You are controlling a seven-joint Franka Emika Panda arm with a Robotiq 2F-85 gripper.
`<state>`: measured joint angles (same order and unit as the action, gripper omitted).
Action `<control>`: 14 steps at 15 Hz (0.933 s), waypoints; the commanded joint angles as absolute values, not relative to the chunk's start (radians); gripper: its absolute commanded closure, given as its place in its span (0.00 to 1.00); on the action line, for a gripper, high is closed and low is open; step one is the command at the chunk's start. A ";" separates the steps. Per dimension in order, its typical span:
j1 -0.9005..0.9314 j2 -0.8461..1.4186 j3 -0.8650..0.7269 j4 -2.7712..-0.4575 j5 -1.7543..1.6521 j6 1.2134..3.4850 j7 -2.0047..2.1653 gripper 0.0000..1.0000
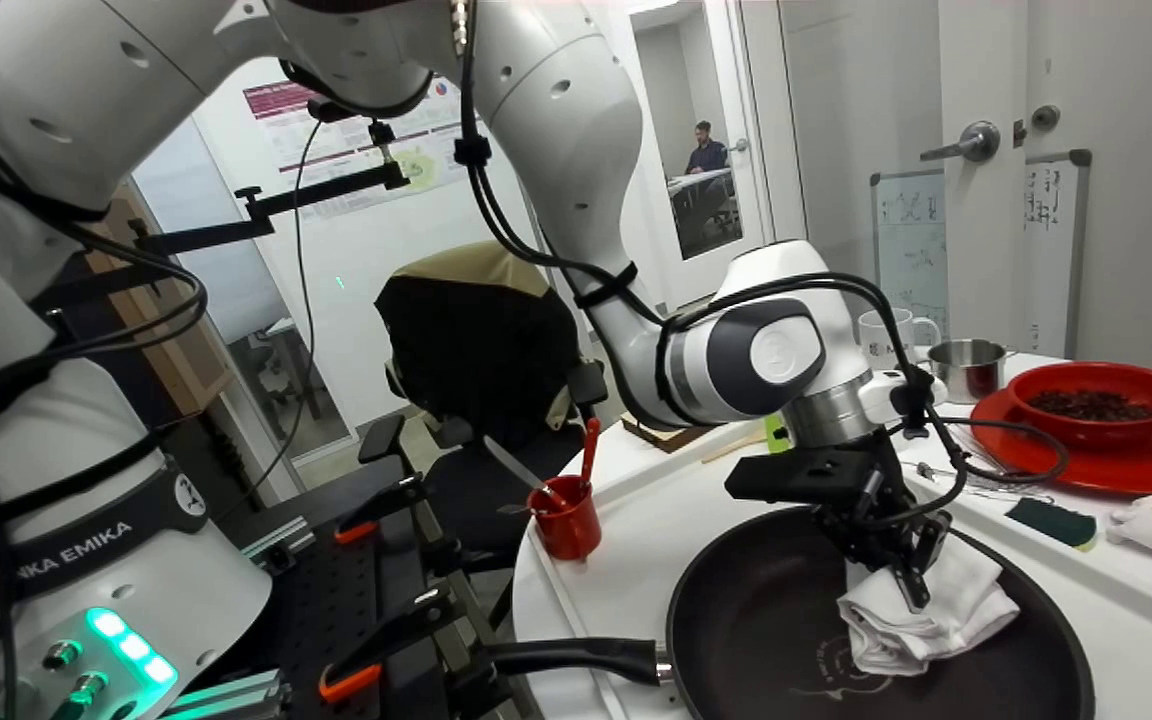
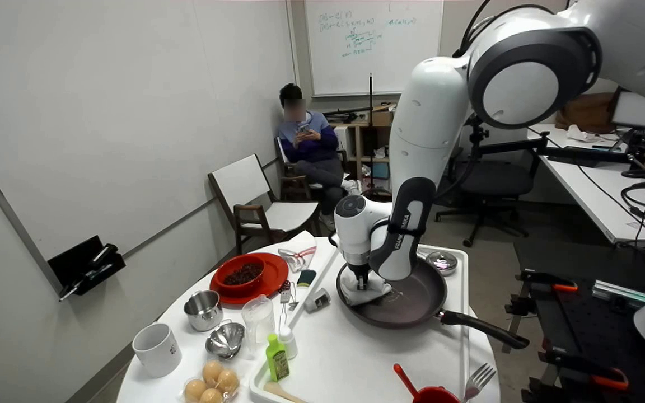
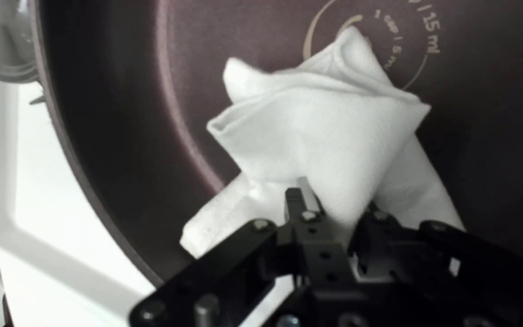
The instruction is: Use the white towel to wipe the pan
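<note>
"Where is that folded white cloth towel [image 3: 325, 127] lying, from where you're standing?"

"Inside the wide, dark, round frying pan [image 2: 423, 291], on the half away from its black handle [image 2: 485, 327], with one corner overlapping the pale printed markings [image 3: 391, 29] on the pan's floor"

"And the black two-fingered gripper [image 3: 336, 209], is it holding on?"

"I'm thinking so. Its jaws are standing close together, pinching a bunched fold of the towel; the cloth is partly hiding one finger, so I'm not seeing the whole grip"

"So we're watching the wiping itself?"

"I'm judging so: the grasp is made, the towel is resting in the pan, so rubbing is the step in hand. How much is wiped, I'm not able to tell"

"What is the next move calling for?"

"A low, gentle sweep towards the bare half by the handle, I'm guessing, with the pinch firm and the cloth flat. Pressing hard could be sending the pan skidding on the white raised-edge tray [image 2: 350, 347]"

"And by the rim?"

"Easing off, since a round shiny lid [image 2: 442, 262] is sitting just beside it; the bright red cup [image 1: 568, 525] is standing farther off, on the handle side"
</note>
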<state>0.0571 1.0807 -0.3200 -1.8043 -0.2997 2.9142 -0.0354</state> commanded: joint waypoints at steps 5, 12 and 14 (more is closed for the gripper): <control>0.109 1.044 -0.284 -1.868 -0.334 2.966 -0.091 0.93; 0.119 0.962 -0.260 -2.034 -0.399 3.027 -0.213 0.93; 0.112 0.939 -0.253 -2.079 -0.412 3.029 -0.245 0.93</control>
